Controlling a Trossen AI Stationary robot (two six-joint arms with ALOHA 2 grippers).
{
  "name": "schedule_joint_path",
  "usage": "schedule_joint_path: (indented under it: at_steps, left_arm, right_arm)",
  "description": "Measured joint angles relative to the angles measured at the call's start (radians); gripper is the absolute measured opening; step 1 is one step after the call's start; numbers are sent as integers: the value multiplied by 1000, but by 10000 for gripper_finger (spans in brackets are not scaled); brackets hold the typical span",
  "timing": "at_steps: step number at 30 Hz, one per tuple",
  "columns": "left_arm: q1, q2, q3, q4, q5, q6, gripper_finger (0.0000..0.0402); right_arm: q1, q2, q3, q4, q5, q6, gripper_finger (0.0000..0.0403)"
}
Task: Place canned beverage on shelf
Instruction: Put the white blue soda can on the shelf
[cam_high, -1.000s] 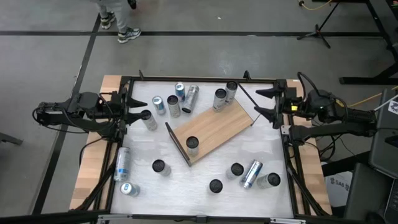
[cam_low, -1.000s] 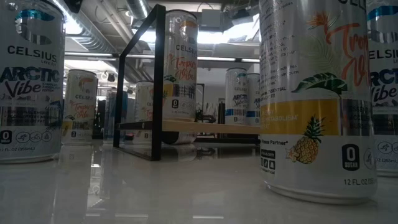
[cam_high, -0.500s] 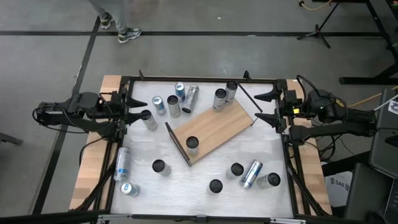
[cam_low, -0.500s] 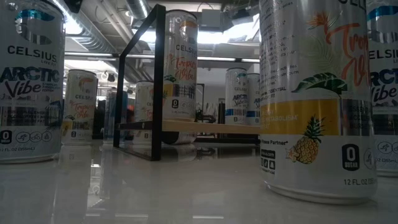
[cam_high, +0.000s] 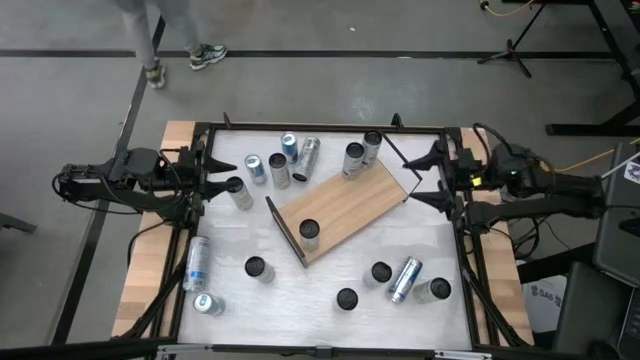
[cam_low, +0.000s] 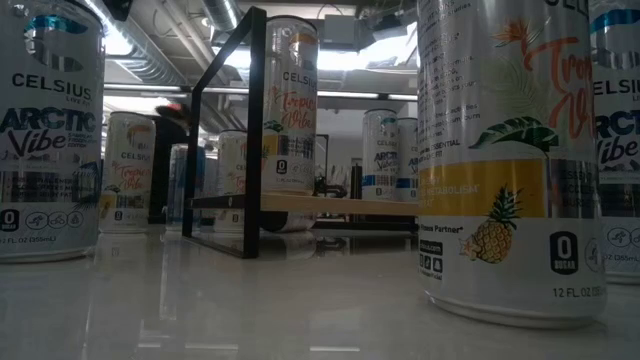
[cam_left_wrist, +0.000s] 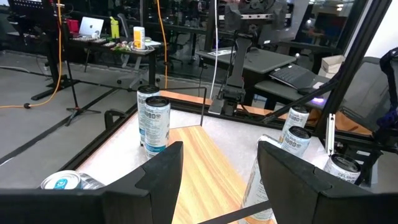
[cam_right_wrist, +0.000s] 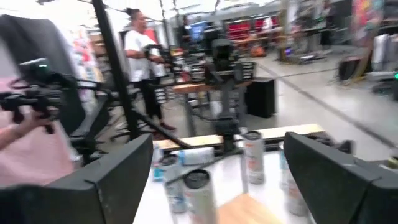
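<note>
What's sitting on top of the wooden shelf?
One can stands upright on the shelf, near its dark end panel. Two more stand at the far end of the board. Whatever lies under the board is covered.

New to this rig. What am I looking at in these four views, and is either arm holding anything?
It is a two-armed robot at a white table. The overhead picture looks straight down; the low one sits at table-top height among the cans; the other two come from cameras on each wrist. The left gripper waits at the table's left edge, and the right gripper is at the right edge. Both are open and hold nothing. In the middle lies the shelf, a wood-grain board set at an angle, with three upright cans standing on it. More cans are scattered around, some upright, some lying on their sides.
</note>
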Motion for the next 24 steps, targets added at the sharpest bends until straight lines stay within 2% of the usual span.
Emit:
schedule_joint_path:
  at_steps: [7,14,17,24]
  left_arm:
    - [0,0,0,-6,0,0,199]
    - [0,0,0,-10,0,0,199]
    - [0,0,0,-10,0,0,199]
    - [0,0,0,-38,0,0,199]
  right_arm:
    - [7,119,0,55,-67,11,353]
    - [140,215,0,57,-53,18,353]
    - [219,235,0,56,2,18,353]
    - [394,258,0,48,216,88,353]
